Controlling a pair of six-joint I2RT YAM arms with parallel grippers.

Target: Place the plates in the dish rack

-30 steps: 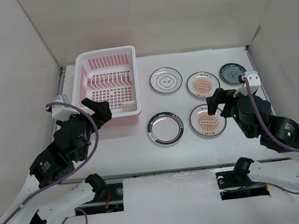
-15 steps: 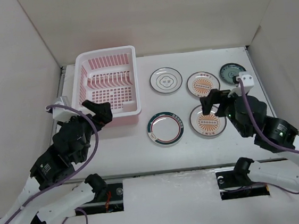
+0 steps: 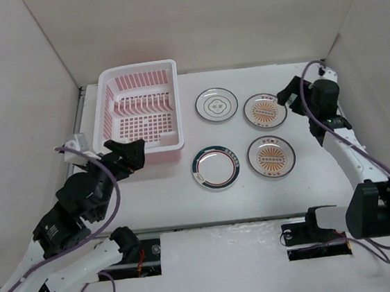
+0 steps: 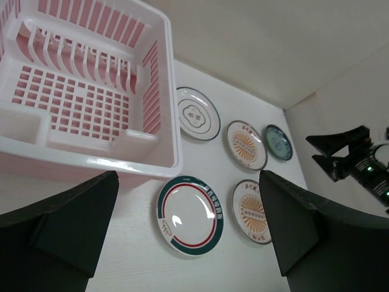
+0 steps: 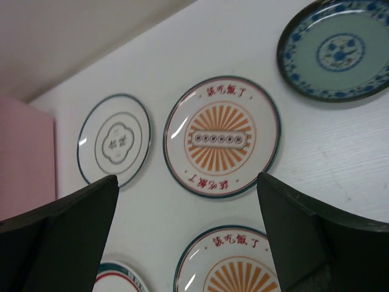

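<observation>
White table (image 3: 175, 193) sits between plain walls. Jaws on the left gripper (image 3: 130, 154) and the right gripper (image 3: 286, 94) are wide apart and hold nothing. All the plates (image 3: 217, 167) lie flat, middle and right, beside the pink dish rack (image 3: 136, 69) at upper left. They look hard, slippery and easy to break. Pinch one by its rim.

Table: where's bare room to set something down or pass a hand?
Free: near strip between green-rim plate, near sunburst plate and table edge; far strip between ringed plate, far sunburst plate and back wall; rack floor, nothing in it. Crowded: right half, plates in two rows, narrow gaps, right arm over the far corner.
</observation>
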